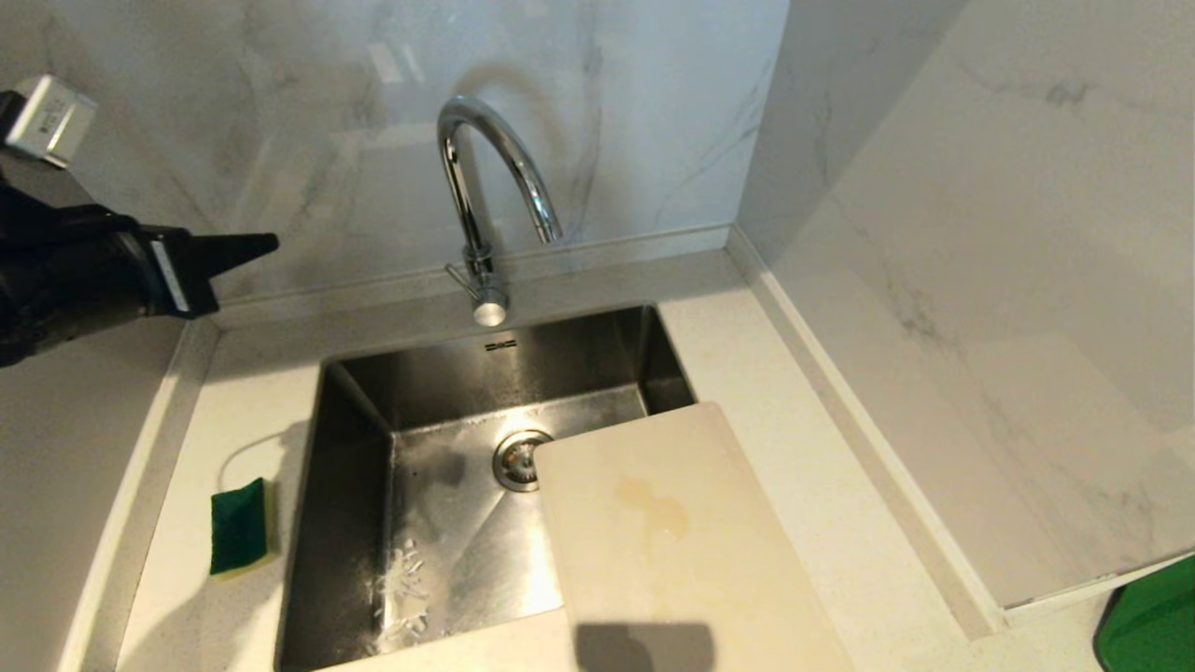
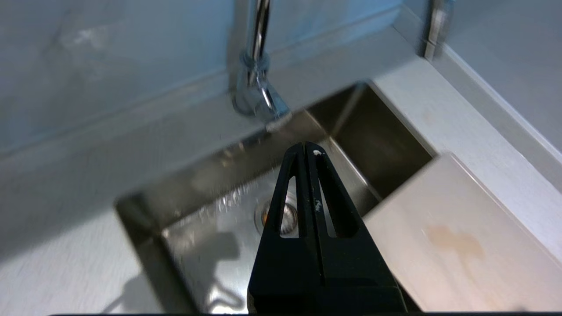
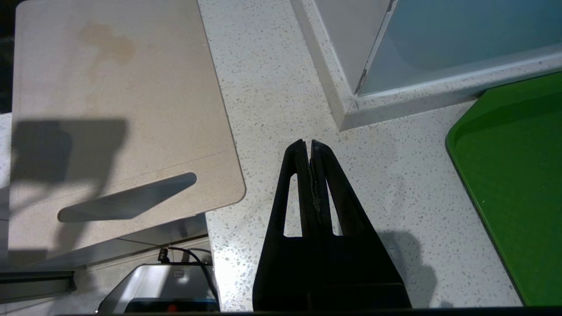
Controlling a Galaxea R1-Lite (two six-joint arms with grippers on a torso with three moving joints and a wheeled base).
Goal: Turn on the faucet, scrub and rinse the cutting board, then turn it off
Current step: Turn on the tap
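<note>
Closest to the lens, the left gripper [image 2: 306,149] has its two black fingers pressed flat together with nothing between them. It hangs in the air above the left counter [image 1: 252,373], tips aimed toward the faucet [image 1: 485,187] and well short of it. Just ahead of the tips stands the faucet's chrome base with its small side lever [image 2: 274,120]; the arched spout rises over the rear of the sink [image 1: 420,392]. Below and beyond the tips lies the steel basin, its drain [image 2: 285,215] open to view. On the far side of the basin from this gripper, the cutting board [image 1: 672,541] rests across the sink's right front corner and the counter, stained face up. Nearer the robot than the gripper, a green-and-yellow sponge [image 1: 239,525] lies on the counter beside the sink's left rim.

Right gripper [image 3: 311,145]: fingers likewise shut together, empty, poised over speckled counter. The board's handle slot [image 3: 127,202] lies to one side of it, a green tray [image 3: 513,184] to the other.
</note>
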